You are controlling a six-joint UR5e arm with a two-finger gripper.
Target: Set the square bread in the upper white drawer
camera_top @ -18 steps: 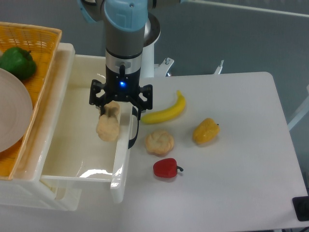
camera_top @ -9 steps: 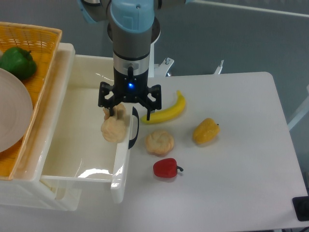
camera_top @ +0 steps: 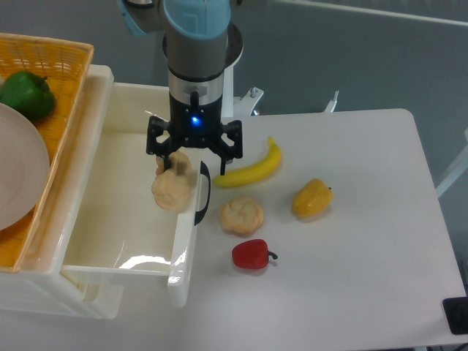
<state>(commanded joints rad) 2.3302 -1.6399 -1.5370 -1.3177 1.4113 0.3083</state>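
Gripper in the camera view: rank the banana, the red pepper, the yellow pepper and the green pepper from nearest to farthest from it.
From the gripper:
1. Banana, just to its right on the table.
2. Red pepper, below and to the right, near the table's front.
3. Yellow pepper, farther right on the table.
4. Green pepper, far left in the orange basket.

Orange woven basket [camera_top: 64,80] and its white plate [camera_top: 18,175] cut off at the left edge, gripper [camera_top: 191,162] fingertips blurred, grip on the square bread [camera_top: 172,189] unclear
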